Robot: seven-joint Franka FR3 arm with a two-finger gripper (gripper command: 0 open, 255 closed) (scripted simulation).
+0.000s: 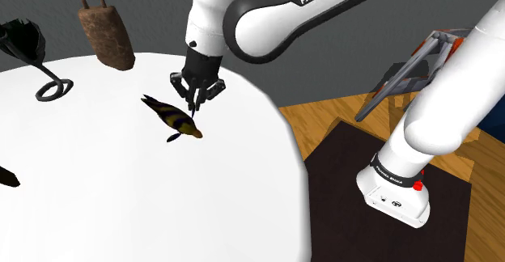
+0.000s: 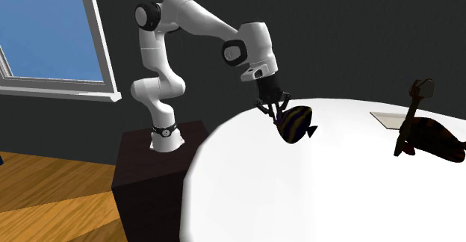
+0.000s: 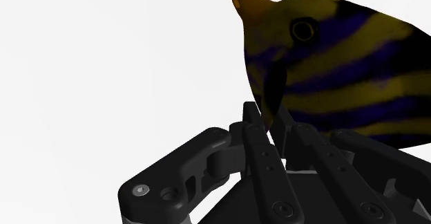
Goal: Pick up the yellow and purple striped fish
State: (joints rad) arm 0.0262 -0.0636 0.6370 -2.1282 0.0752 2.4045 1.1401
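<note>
Striped fish (image 1: pixel 171 115), yellow and dark purple, sits over the white round table (image 1: pixel 121 212), the biggest thing before me, on the side nearest my stand. My white arm (image 1: pixel 437 115) rises from the dark box stand (image 1: pixel 348 196) on the wooden floor (image 1: pixel 324 115) and bends over the table's edge. At the table's far side, well apart from the fish, stands a brown bell-shaped object (image 1: pixel 105 30). A black ring (image 1: pixel 53 89) lies on the table just beside it, toward the shoulder view's left. The fish itself is small, and in the second exterior view it stands on edge below my hand. I cannot tell whether it is clear of the table. My gripper (image 3: pixel 271 122) has its fingers drawn nearly together, pinching the fish's lower edge by the fin, close to the head.
</note>
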